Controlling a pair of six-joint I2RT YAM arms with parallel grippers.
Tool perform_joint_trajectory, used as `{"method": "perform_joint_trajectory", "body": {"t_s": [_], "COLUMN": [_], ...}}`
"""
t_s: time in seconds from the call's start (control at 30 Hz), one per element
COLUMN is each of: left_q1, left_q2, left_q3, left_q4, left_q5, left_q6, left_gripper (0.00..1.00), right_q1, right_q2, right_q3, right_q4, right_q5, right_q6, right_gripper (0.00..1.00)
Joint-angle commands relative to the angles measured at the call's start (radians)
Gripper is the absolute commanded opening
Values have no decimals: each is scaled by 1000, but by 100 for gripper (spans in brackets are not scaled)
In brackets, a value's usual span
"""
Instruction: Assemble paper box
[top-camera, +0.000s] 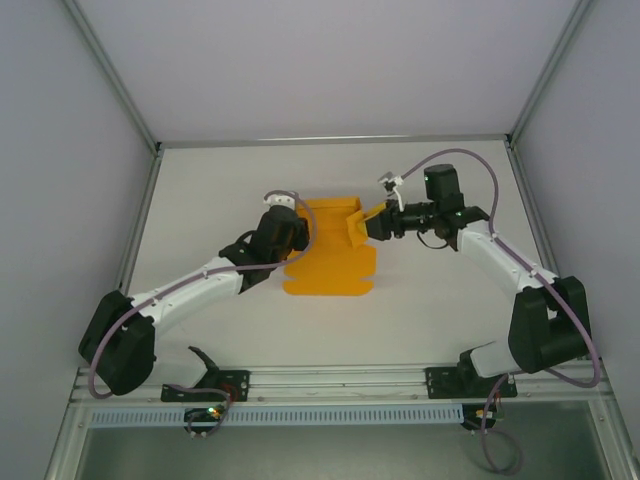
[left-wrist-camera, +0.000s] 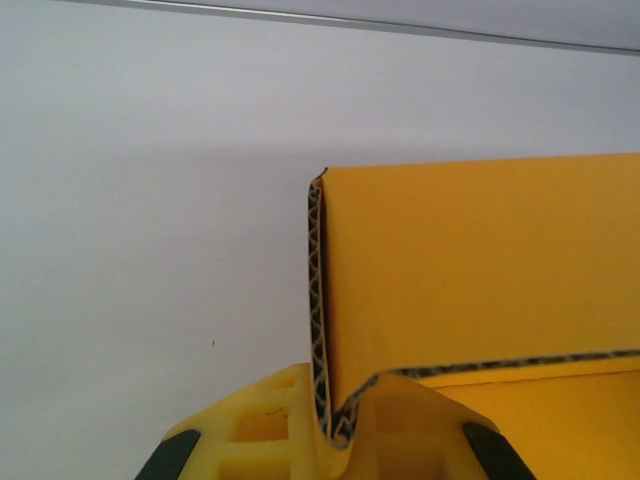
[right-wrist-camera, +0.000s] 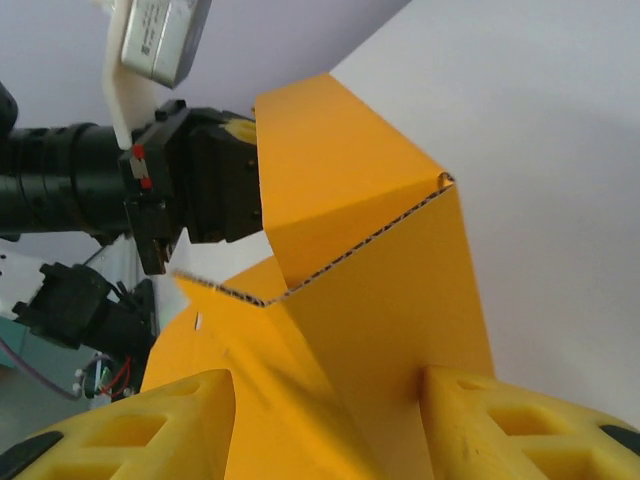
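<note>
The paper box (top-camera: 330, 262) is an orange die-cut sheet lying mostly flat mid-table, with flaps raised at its far end. My left gripper (top-camera: 303, 236) is at the sheet's left edge. In the left wrist view my left gripper (left-wrist-camera: 340, 435) is shut on a bent corner of the corrugated card (left-wrist-camera: 470, 280), which stands upright. My right gripper (top-camera: 358, 228) is at the sheet's right edge. In the right wrist view its yellow fingers (right-wrist-camera: 520, 430) stand apart around a folded flap of the box (right-wrist-camera: 370, 300), and the right finger touches the card.
White table (top-camera: 200, 200) enclosed by pale walls, with a metal rail (top-camera: 330, 140) along the far edge. The left arm's black wrist and camera (right-wrist-camera: 190, 190) sit just beyond the raised flap in the right wrist view. The arm bases (top-camera: 330, 385) line the near edge.
</note>
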Motion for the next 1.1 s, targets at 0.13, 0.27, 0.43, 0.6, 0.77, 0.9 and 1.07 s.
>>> {"method": "perform_joint_trajectory", "body": {"t_s": [0.13, 0.27, 0.43, 0.6, 0.77, 0.9, 1.07], "left_q1": [4, -2, -9, -18, -25, -31, -48], "left_q2": [-16, -16, -12, -1, 10, 34, 82], "left_q3": [16, 20, 26, 35, 57, 91, 164], "left_q4": [-1, -2, -5, 3, -24, -89, -234], "left_q5": [-19, -23, -17, -13, -38, -109, -253], "left_q6": [4, 0, 3, 8, 5, -37, -165], "left_gripper": [0, 0, 0, 0, 0, 0, 0], "right_q1": [130, 187, 237, 263, 312, 335, 343], "right_q2": [19, 43, 78, 139, 157, 166, 212], "right_q3": [57, 81, 93, 127, 149, 181, 236], "right_q4": [-130, -120, -72, -45, -15, -62, -218], "right_q5": [497, 791, 937, 908, 1039, 1322, 1710], "right_q6": [-31, 28, 52, 45, 30, 112, 247], "right_gripper": [52, 54, 51, 38, 17, 6, 0]}}
